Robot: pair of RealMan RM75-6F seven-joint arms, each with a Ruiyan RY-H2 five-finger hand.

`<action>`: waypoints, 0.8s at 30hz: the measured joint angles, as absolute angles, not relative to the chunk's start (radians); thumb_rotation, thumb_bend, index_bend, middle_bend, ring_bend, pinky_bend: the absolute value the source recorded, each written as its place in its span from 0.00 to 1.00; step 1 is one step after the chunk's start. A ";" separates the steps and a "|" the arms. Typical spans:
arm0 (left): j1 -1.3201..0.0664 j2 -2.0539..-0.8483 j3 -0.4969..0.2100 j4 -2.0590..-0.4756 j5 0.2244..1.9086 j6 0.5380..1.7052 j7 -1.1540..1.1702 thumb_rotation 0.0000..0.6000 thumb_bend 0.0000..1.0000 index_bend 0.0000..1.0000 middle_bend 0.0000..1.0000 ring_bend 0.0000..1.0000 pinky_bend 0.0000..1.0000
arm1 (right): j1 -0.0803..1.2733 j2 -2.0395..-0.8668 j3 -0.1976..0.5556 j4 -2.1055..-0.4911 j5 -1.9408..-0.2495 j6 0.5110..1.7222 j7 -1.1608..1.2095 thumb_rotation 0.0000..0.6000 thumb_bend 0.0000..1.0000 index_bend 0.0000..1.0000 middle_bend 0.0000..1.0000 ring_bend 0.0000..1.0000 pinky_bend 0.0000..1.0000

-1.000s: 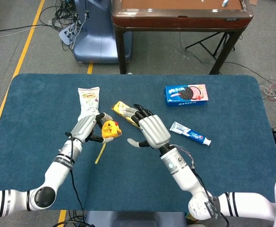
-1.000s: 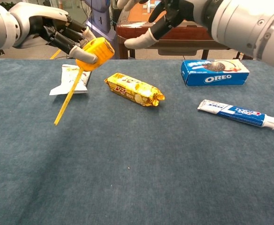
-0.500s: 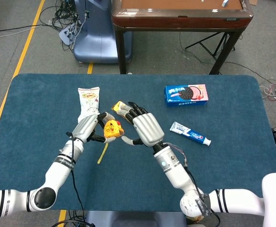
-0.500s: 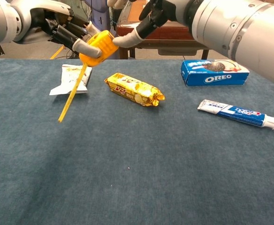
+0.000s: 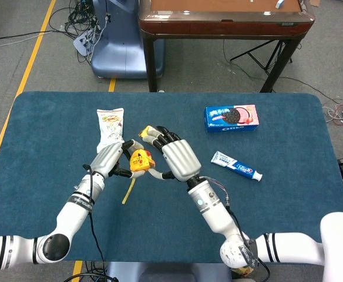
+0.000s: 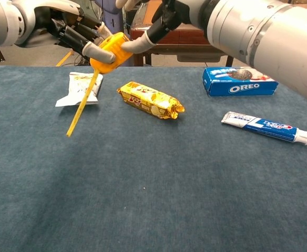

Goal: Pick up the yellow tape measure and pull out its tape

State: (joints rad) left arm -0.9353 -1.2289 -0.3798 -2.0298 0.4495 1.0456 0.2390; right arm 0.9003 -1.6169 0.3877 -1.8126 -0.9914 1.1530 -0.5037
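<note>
My left hand (image 5: 108, 157) (image 6: 64, 29) grips the yellow tape measure (image 5: 138, 160) (image 6: 110, 51) and holds it above the table. A short length of yellow tape (image 5: 127, 189) (image 6: 81, 107) hangs out of the case, slanting down to the left, its end free. My right hand (image 5: 176, 158) (image 6: 195, 13) is just right of the case with its fingers spread. Its thumb reaches across and touches the right side of the case; it holds nothing.
On the blue table (image 5: 277, 194) lie a yellow snack pack (image 6: 150, 100), a white pouch (image 6: 81, 86), a blue Oreo box (image 6: 240, 81) and a toothpaste tube (image 6: 264, 127). A brown wooden table (image 5: 224, 17) stands behind.
My right hand has moved left toward the tape measure until its thumb meets the case. My left hand has raised the case slightly, tape still hanging.
</note>
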 measured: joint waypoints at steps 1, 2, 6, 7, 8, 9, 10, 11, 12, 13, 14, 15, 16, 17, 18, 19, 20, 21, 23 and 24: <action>-0.936 -1.228 -0.378 -2.030 0.450 1.046 0.239 1.00 0.20 0.49 0.54 0.44 0.19 | 0.902 -1.618 0.388 -1.812 -0.990 1.153 -0.504 1.00 0.30 0.22 0.18 0.09 0.21; -0.937 -1.228 -0.378 -2.031 0.450 1.046 0.239 1.00 0.20 0.49 0.54 0.44 0.19 | 0.905 -1.619 0.387 -1.810 -0.988 1.155 -0.506 1.00 0.30 0.22 0.18 0.09 0.21; -0.938 -1.222 -0.375 -2.036 0.450 1.047 0.235 1.00 0.20 0.49 0.54 0.44 0.19 | 0.911 -1.622 0.387 -1.806 -0.981 1.162 -0.514 1.00 0.30 0.22 0.19 0.09 0.21; -0.938 -1.219 -0.373 -2.037 0.450 1.048 0.234 1.00 0.20 0.49 0.54 0.44 0.19 | 0.912 -1.622 0.387 -1.805 -0.979 1.163 -0.515 1.00 0.30 0.22 0.19 0.09 0.21; -0.938 -1.218 -0.372 -2.038 0.450 1.048 0.233 1.00 0.20 0.49 0.54 0.44 0.19 | 0.913 -1.622 0.386 -1.803 -0.976 1.166 -0.517 1.00 0.30 0.22 0.19 0.09 0.21; -0.938 -1.216 -0.372 -2.039 0.450 1.048 0.232 1.00 0.20 0.49 0.54 0.44 0.20 | 0.915 -1.623 0.386 -1.801 -0.975 1.167 -0.519 1.00 0.30 0.22 0.19 0.09 0.21; -0.937 -1.214 -0.370 -2.040 0.450 1.049 0.232 1.00 0.20 0.49 0.54 0.44 0.20 | 0.916 -1.624 0.385 -1.799 -0.974 1.169 -0.520 1.00 0.30 0.22 0.19 0.09 0.21; -0.937 -1.213 -0.369 -2.040 0.450 1.050 0.231 1.00 0.20 0.49 0.54 0.44 0.20 | 0.917 -1.625 0.384 -1.797 -0.973 1.172 -0.523 1.00 0.31 0.22 0.20 0.09 0.21; -0.937 -1.212 -0.369 -2.040 0.450 1.050 0.230 1.00 0.20 0.49 0.54 0.44 0.20 | 0.918 -1.625 0.383 -1.795 -0.973 1.174 -0.525 1.00 0.32 0.22 0.20 0.09 0.21; -0.936 -1.210 -0.368 -2.041 0.450 1.050 0.228 1.00 0.20 0.49 0.54 0.44 0.20 | 0.918 -1.626 0.382 -1.794 -0.974 1.176 -0.526 1.00 0.34 0.22 0.21 0.09 0.21; -0.936 -1.208 -0.367 -2.041 0.450 1.050 0.227 1.00 0.20 0.49 0.54 0.44 0.20 | 0.919 -1.628 0.381 -1.791 -0.975 1.181 -0.529 1.00 0.35 0.22 0.21 0.09 0.21; -0.935 -1.207 -0.366 -2.042 0.452 1.050 0.226 1.00 0.20 0.49 0.54 0.44 0.20 | 0.919 -1.629 0.381 -1.790 -0.975 1.184 -0.530 1.00 0.37 0.22 0.22 0.09 0.21; -0.934 -1.205 -0.366 -2.042 0.453 1.050 0.223 1.00 0.20 0.49 0.54 0.44 0.20 | 0.920 -1.629 0.381 -1.789 -0.974 1.186 -0.531 1.00 0.39 0.22 0.23 0.09 0.21; -0.933 -1.204 -0.365 -2.043 0.454 1.050 0.221 1.00 0.20 0.49 0.54 0.44 0.20 | 0.921 -1.630 0.381 -1.788 -0.973 1.187 -0.531 1.00 0.41 0.22 0.23 0.09 0.21; -0.932 -1.203 -0.365 -2.043 0.455 1.050 0.219 1.00 0.20 0.49 0.54 0.44 0.20 | 0.921 -1.630 0.381 -1.788 -0.973 1.189 -0.531 1.00 0.43 0.22 0.24 0.09 0.21; -0.931 -1.202 -0.364 -2.043 0.457 1.050 0.217 1.00 0.20 0.49 0.54 0.44 0.20 | 0.922 -1.631 0.382 -1.786 -0.973 1.191 -0.531 1.00 0.45 0.22 0.24 0.10 0.21; -0.931 -1.201 -0.363 -2.043 0.459 1.049 0.216 1.00 0.20 0.49 0.54 0.44 0.20 | 0.923 -1.631 0.383 -1.785 -0.972 1.193 -0.530 1.00 0.47 0.22 0.24 0.10 0.21; -0.930 -1.199 -0.361 -2.044 0.460 1.049 0.214 1.00 0.20 0.49 0.54 0.44 0.20 | 0.923 -1.632 0.383 -1.784 -0.971 1.194 -0.530 1.00 0.48 0.22 0.25 0.10 0.21; -0.929 -1.197 -0.359 -2.044 0.461 1.048 0.212 1.00 0.20 0.49 0.54 0.44 0.20 | 0.925 -1.633 0.385 -1.780 -0.971 1.198 -0.531 1.00 0.50 0.23 0.25 0.10 0.21; -0.928 -1.196 -0.358 -2.043 0.462 1.047 0.211 1.00 0.20 0.48 0.54 0.44 0.20 | 0.926 -1.633 0.386 -1.780 -0.970 1.199 -0.531 1.00 0.51 0.24 0.26 0.10 0.21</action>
State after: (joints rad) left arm -0.9282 -1.1960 -0.3581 -2.0434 0.4618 1.0471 0.2106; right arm 0.9256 -1.6330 0.3858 -1.7797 -0.9702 1.1991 -0.5311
